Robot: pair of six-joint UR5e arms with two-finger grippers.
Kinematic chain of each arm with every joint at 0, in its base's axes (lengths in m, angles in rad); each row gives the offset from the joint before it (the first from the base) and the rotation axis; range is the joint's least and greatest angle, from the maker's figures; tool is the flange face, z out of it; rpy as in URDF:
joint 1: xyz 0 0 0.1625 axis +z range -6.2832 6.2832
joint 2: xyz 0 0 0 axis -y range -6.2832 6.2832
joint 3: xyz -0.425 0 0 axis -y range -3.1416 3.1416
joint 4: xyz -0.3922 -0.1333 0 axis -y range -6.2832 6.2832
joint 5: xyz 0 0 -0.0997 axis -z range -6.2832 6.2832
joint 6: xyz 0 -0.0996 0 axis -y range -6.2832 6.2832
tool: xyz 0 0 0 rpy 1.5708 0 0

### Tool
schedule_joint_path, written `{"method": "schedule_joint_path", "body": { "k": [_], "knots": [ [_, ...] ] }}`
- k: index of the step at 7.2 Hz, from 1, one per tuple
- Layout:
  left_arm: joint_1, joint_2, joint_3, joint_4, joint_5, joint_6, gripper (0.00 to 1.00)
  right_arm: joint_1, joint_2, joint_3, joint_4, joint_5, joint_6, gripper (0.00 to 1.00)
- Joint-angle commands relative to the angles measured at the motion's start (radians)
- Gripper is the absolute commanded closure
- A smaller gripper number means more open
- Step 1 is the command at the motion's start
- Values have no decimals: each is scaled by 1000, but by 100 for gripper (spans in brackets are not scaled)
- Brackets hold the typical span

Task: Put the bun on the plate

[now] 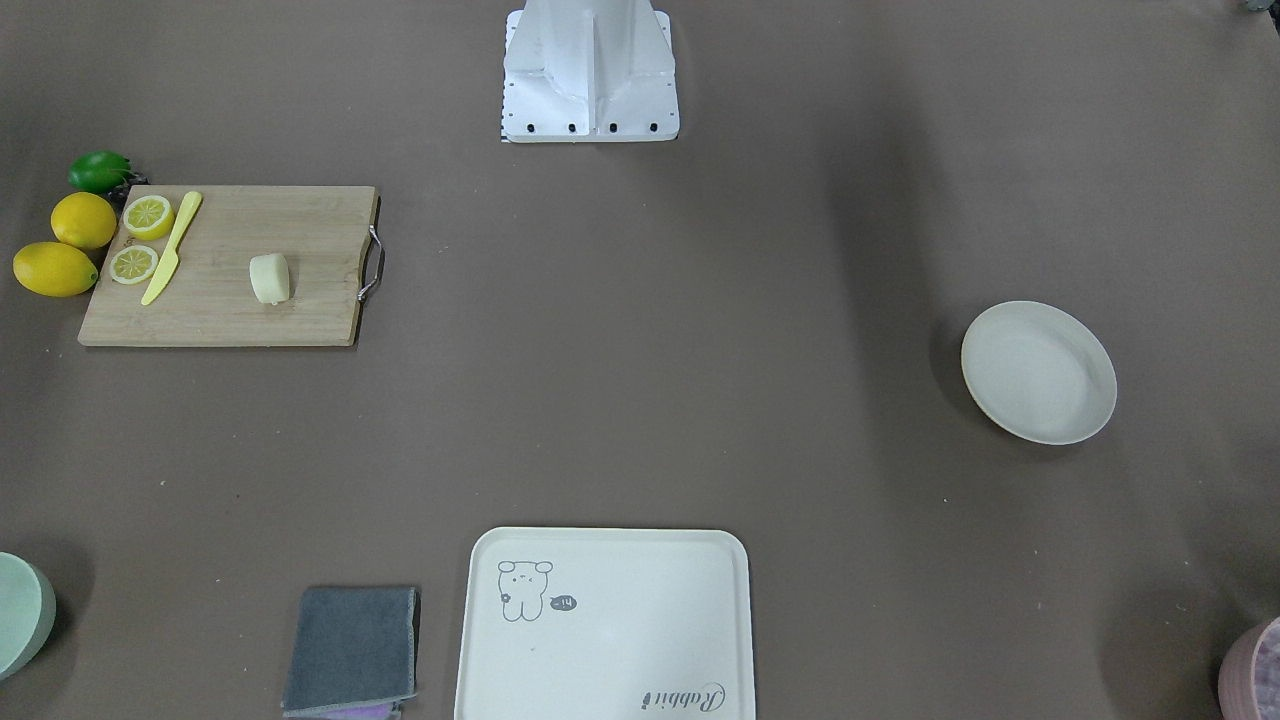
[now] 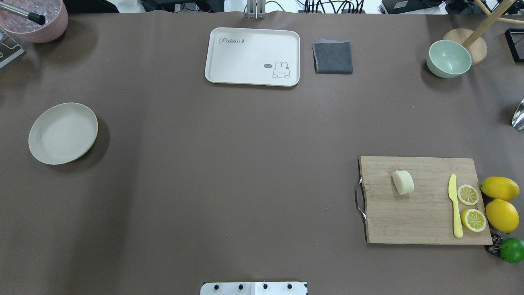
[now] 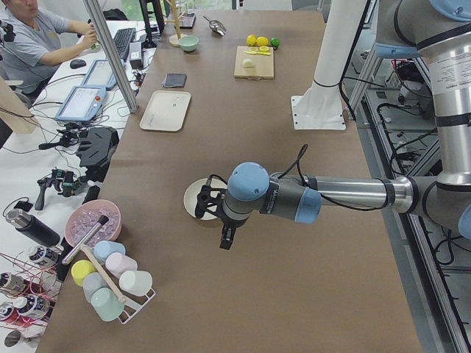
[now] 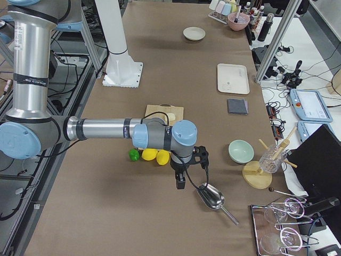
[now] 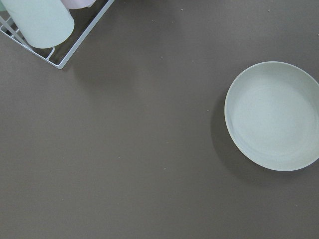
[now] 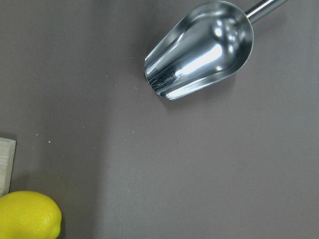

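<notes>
The bun [image 1: 270, 278] [image 2: 403, 182], a pale cream lump, lies on the wooden cutting board [image 2: 425, 213] on the robot's right side. The plate [image 1: 1038, 372] [image 2: 62, 133], round and off-white, sits empty far over on the robot's left; it also fills the right of the left wrist view as the plate [image 5: 273, 115]. My left gripper [image 3: 224, 239] hangs near the plate, partly hiding it in the exterior left view. My right gripper [image 4: 181, 184] hovers past the lemons, near a metal scoop [image 6: 199, 50]. Both show only in side views, and both are open.
On the board lie a yellow knife [image 2: 455, 207] and two lemon halves [image 2: 468, 194], with whole lemons [image 2: 501, 215] and a lime [image 2: 511, 250] beside it. A rabbit tray [image 2: 252, 56], grey cloth [image 2: 333, 57], green bowl [image 2: 448, 58] and pink bowl [image 2: 35, 20] line the far edge. A person [image 3: 33, 37] sits beyond.
</notes>
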State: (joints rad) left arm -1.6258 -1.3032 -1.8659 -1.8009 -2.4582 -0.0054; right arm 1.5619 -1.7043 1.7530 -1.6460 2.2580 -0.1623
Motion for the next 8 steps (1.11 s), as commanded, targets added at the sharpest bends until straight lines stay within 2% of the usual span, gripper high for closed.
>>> {"method": "schedule_joint_path", "body": {
  "k": [1,8],
  "knots": [
    [1,5,-4,-1,-5,-1,2,0,0,3,0,2,0,0],
    [32,8,1,-2,-5,1,2,-2,-3,2,-2,8,1,0]
  ]
}}
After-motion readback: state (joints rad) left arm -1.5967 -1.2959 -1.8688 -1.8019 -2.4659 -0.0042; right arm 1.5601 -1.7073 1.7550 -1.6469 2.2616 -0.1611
